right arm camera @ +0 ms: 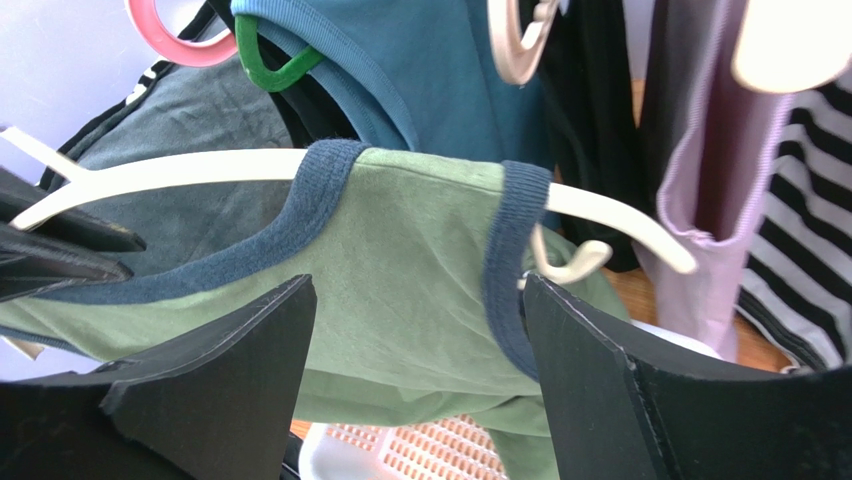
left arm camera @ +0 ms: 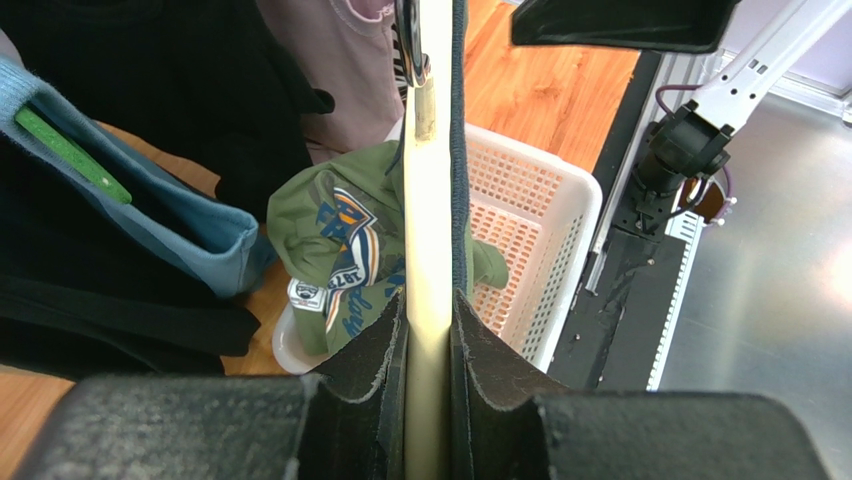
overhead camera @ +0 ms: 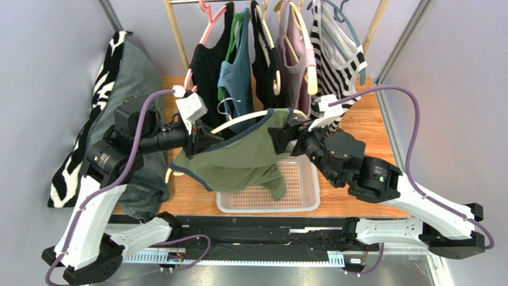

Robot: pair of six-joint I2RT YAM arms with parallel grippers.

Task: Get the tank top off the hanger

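Observe your left gripper [left arm camera: 430,330] clamped on the cream plastic hanger [right arm camera: 160,172], its olive-green, navy-trimmed tank top [overhead camera: 238,158] draped above the white perforated basket [overhead camera: 301,179] at the table's near edge; your right gripper [right arm camera: 415,300] straddles it, jaws apart.

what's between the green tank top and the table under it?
The white basket, standing on the table directly below the tank top and its drooping hem. It shows in the top and left wrist views.
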